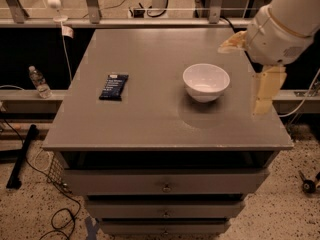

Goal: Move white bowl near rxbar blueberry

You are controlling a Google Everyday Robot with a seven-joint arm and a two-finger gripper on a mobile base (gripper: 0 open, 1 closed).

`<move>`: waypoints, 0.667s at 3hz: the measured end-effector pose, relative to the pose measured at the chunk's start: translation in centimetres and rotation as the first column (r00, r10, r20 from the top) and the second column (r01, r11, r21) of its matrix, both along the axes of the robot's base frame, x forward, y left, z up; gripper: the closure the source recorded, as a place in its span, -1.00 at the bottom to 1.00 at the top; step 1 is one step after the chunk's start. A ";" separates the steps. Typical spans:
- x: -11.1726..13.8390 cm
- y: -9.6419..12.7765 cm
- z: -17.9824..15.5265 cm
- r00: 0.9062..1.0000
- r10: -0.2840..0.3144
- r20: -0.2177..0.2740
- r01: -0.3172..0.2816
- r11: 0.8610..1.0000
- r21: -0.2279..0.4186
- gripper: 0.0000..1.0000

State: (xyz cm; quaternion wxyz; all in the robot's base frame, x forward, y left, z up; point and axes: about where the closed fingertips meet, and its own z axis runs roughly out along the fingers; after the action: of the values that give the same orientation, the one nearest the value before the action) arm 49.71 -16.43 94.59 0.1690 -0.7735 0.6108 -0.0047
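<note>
Two task items sit on the counter point(150, 129), well apart. The rxbar blueberry point(114, 87) lies flat on the left half. Its long axis runs nearly front to back, with the far end tipped slightly right. It is a thin rectangle in a dark navy wrapper with small white lettering, and there is a lighter patch at the far end.

The white bowl point(206, 82) stands upright on the right half, mouth up. It is round and glossy, with deep curved sides narrowing to a small base. Inside I see only its own white surface. It looks wider than the bar is long.

The gripper point(242, 79) hangs over the counter's right edge, just right of the bowl and not touching it. I read it as spread open: one tan finger point(265, 91) points down and the other points left toward the back, with nothing held between them. The wrist above it is a bulky white housing.

The counter top is flat, matte grey and roughly square. Stacked grey drawers point(165, 183) with small knobs sit below it. A clear water bottle point(39, 81) stands on a ledge to the left, and cables point(55, 219) lie on the speckled floor.
</note>
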 end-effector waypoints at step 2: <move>0.5 0.2 -0.3 0.999 0.044 0.010 -0.044 0.999 -0.004 -1.00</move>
State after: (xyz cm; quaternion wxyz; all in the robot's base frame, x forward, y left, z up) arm 50.23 -16.21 94.34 0.1705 -0.7869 0.5930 -0.0060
